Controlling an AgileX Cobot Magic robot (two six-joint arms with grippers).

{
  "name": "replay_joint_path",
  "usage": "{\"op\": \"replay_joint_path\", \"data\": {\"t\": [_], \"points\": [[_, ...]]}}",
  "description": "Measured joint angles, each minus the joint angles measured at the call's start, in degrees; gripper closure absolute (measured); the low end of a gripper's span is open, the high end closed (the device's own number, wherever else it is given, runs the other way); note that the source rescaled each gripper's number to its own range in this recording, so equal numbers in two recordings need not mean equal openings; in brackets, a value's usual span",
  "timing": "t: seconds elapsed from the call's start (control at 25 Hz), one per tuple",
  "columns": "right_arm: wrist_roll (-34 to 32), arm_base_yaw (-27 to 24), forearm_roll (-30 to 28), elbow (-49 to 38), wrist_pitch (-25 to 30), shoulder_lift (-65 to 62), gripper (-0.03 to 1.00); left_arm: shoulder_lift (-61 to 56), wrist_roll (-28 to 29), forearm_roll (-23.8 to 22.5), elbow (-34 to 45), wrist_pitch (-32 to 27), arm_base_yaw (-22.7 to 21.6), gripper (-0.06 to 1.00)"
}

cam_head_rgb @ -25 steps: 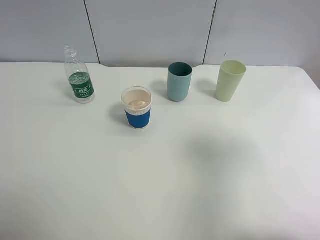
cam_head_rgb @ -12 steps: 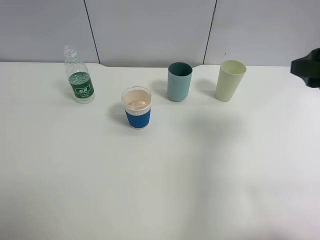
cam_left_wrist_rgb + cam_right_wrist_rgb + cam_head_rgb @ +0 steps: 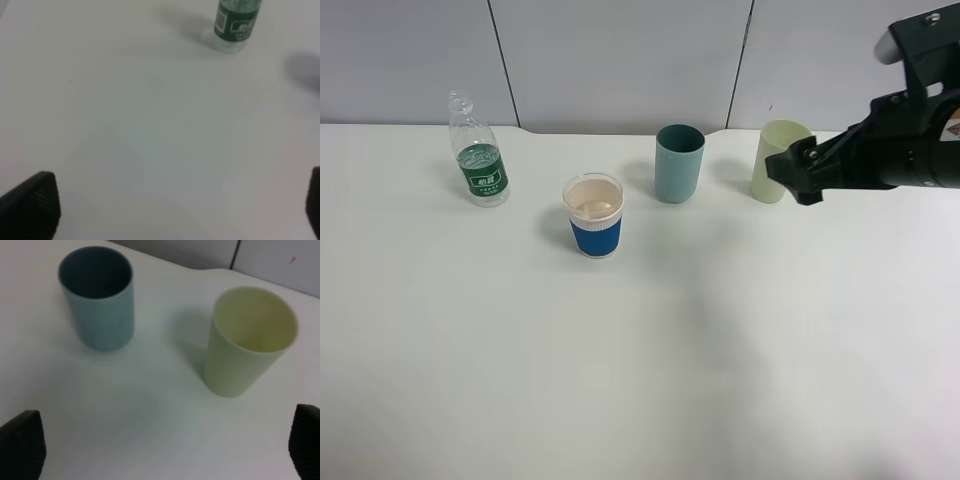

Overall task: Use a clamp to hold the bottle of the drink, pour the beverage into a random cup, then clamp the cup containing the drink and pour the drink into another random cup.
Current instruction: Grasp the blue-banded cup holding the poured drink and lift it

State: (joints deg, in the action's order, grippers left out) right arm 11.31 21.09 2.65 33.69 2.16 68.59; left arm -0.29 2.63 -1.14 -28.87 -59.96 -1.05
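left gripper (image 3: pixel 172 210) jaws wide, held nothing | bottle (image 3: pixel 235 25) upright, well ahead of it | right gripper (image 3: pixel 162 450) jaws wide, empty | teal cup (image 3: pixel 97 297) ahead, apart, beside pale green cup (image 3: pixel 247 340) | blue-sleeved cup (image 3: pixel 594 218) stood between bottle and teal cup

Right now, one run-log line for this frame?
left gripper: open, empty, bottle ahead | right gripper: open, empty, teal cup and pale green cup ahead | blue-sleeved cup: upright, free

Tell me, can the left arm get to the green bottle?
Probably yes. The left gripper is open, and only table lies between it and the upright bottle.
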Motion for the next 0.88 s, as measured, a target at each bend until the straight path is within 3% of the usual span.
{"op": "replay_joint_path", "data": {"t": [0.52,0.88], "points": [[0.0,12.8,-1.8,0.05,-7.31,9.78,0.04,0.0,0.0,0.0,0.0,0.0,0.0,-0.05],[0.0,15.54,-4.97,0.05,-9.53,16.87,0.04,0.0,0.0,0.0,0.0,0.0,0.0,-0.05]]}}
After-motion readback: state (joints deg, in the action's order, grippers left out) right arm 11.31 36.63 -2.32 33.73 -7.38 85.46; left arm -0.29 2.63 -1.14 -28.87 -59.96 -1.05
